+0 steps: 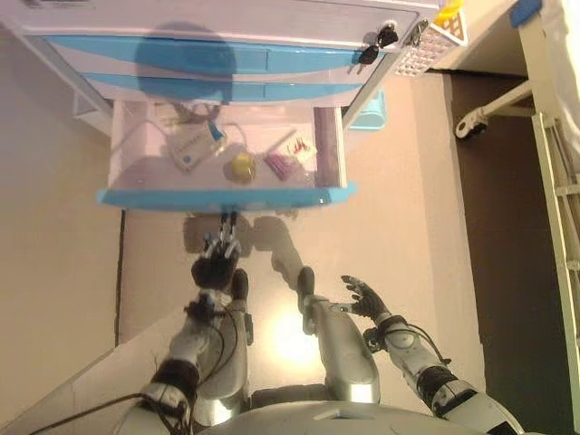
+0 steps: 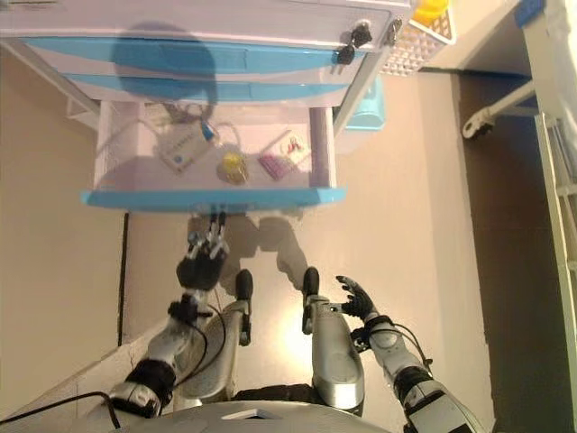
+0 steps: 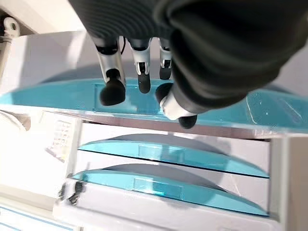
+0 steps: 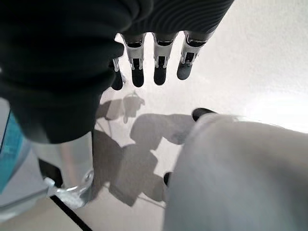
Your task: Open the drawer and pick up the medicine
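White drawer unit [image 1: 227, 23] with blue fronts at the far side of the scene, seen from above. Two upper drawer fronts [image 1: 217, 59] closed. Lowest drawer [image 1: 227, 195] pulled out toward the robot, interior fully exposed, blue front panel nearest the robot.

Contents of the open drawer, largest first: white flat box [image 1: 192, 148] left of centre, lying at an angle; white card with red print [image 1: 301, 145] near the right wall, its near end purple; small yellow medicine bottle [image 1: 241, 167] near the middle, just behind the front panel, between the white box and that card. Tangled cord or similar item [image 1: 186, 113] at the back of the drawer; identity unclear.

Keys [image 1: 373, 47] hanging at the upper right corner of the unit. White perforated basket [image 1: 426, 50] beside the unit on the right.

Left hand [image 1: 217, 263] raised just in front of the blue front panel, below its centre, fingers [image 3: 110, 91] mostly closed and hooked at its handle, tips close to the panel edge, holding the drawer front. Medicine bottle beyond the panel, slightly right of this hand, not touched.

Right hand [image 1: 367, 297] lower and to the right, well apart from the drawer, fingers relaxed and extended, empty.
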